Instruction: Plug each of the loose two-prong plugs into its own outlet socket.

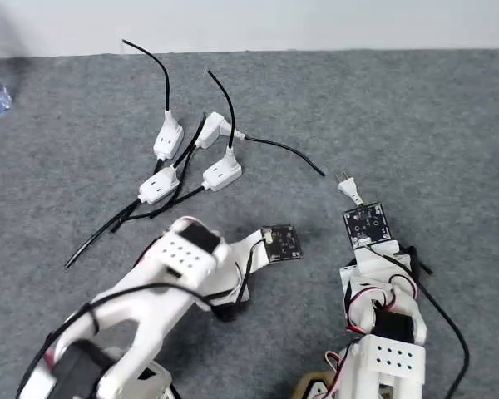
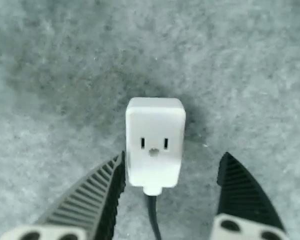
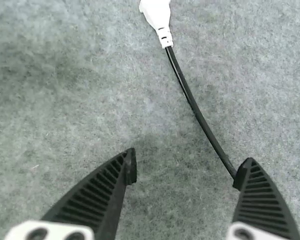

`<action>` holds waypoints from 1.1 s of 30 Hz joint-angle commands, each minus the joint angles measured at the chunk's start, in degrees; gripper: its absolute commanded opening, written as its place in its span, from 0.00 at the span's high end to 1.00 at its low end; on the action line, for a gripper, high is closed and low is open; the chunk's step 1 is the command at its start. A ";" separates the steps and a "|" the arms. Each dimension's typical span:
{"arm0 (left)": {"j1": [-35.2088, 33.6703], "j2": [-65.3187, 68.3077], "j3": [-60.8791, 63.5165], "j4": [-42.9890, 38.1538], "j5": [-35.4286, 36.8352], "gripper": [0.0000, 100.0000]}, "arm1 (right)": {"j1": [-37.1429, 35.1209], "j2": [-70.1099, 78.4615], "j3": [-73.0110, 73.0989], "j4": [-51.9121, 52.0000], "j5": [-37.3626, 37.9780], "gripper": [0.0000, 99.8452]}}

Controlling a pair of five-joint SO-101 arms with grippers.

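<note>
Up close, socket [image 2: 155, 142], overhead, loose plug [image 1: 348, 187]

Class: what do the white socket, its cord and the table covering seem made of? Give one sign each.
Socket: probably hard plastic, smooth, faintly glossy, rounded moulded edges.
Cord: likely rubber or vinyl sheath, smooth black.
Table covering: seemingly grey felt or short carpet, matt, fuzzy fibres.
</note>
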 commanded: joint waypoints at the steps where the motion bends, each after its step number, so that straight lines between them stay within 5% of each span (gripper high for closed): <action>1: -0.35 -11.25 3.30 -1.49 6.24 0.72 | -0.31 -0.40 -1.49 1.45 0.53 0.70; 12: -0.35 -2.29 7.43 -11.16 6.68 0.72 | -0.31 -0.40 -1.32 1.45 0.53 0.70; 33: -0.70 6.24 -2.77 -3.87 4.04 0.73 | -0.40 -0.40 -1.32 1.54 0.53 0.70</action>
